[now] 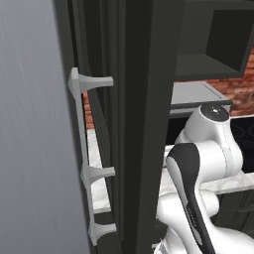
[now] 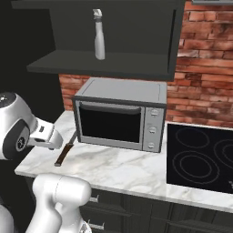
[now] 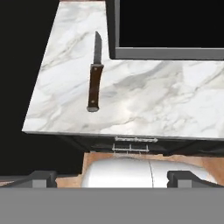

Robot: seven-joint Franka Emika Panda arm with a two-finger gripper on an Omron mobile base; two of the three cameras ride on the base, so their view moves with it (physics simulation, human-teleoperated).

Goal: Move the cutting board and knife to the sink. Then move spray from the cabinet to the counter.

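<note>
Knife (image 3: 95, 76) beside microwave (image 2: 119, 113) on counter (image 2: 118, 168)

A home kitchen, rendered in simulation.

You are looking at a white marble counter (image 2: 113, 168) with grey veins over dark charcoal drawers (image 2: 136, 214) with small silver pulls. A steel microwave (image 2: 120, 113) stands on it against a red brick wall (image 2: 205, 63), with a black glass cooktop (image 2: 200, 157) set in beside it. An open dark wall cabinet (image 2: 113, 63) above holds a pale spray bottle (image 2: 98, 34), and a brown-handled kitchen knife (image 3: 94, 72) lies flat on the marble. A tall dark door with a long silver handle (image 1: 82, 158) stands at your left.
</note>
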